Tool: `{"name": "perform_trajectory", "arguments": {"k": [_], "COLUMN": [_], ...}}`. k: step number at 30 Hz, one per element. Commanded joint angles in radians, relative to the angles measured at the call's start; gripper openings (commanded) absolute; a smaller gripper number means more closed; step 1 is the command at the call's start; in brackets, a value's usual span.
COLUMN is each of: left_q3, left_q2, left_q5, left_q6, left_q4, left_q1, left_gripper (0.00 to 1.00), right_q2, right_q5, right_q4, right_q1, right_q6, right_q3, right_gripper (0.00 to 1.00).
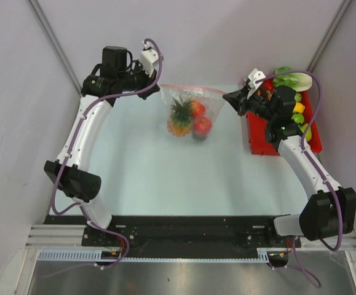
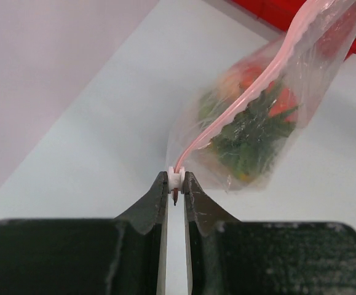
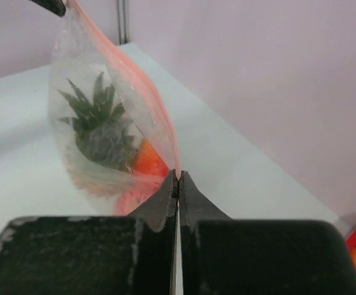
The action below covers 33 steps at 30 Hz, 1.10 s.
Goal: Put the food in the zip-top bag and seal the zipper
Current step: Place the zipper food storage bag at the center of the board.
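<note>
The zip-top bag [image 1: 189,103] hangs between both arms' fingers [image 2: 154,206].

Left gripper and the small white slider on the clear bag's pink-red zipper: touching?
Touching. Left wrist view: the left gripper clamps the small white slider, no gap.

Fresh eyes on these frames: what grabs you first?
The clear zip-top bag held up over the far middle of the table, stretched by its pink zipper between the left gripper and the right gripper, both pinched shut on it. Inside sit a spiky-leaved toy fruit and red toy fruits. More toy food lies in the red tray at the right.
</note>
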Motion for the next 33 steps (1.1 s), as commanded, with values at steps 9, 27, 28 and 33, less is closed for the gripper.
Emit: {"name": "perform_trajectory", "arguments": {"k": [9, 27, 28, 33], "left_q3": [-0.607, -1.159, -1.158, -1.077], "left_q2": [-0.267, -0.578, -0.586, -0.615], "left_q5": [0.068, 0.123, 0.126, 0.139], "left_q6": [0.226, 0.229, 0.235, 0.196], "left_q4": [0.156, 0.118, 0.096, 0.035], "left_q1": [-0.042, -0.223, -0.232, -0.240], "left_gripper": [0.00, 0.28, 0.35, 0.82], "right_q2": [0.102, -0.122, -0.134, -0.341], "right_q5": [-0.246, -0.194, -0.192, -0.165], "right_q4": [-0.525, -0.916, -0.928, -0.935], "right_q1": [0.119, 0.148, 0.149, 0.142], "right_q6": [-0.408, -0.775, -0.773, -0.674], "right_q3": [-0.009, -0.340, -0.339, -0.334], "right_gripper": [0.00, 0.14, 0.24, 0.85]}}
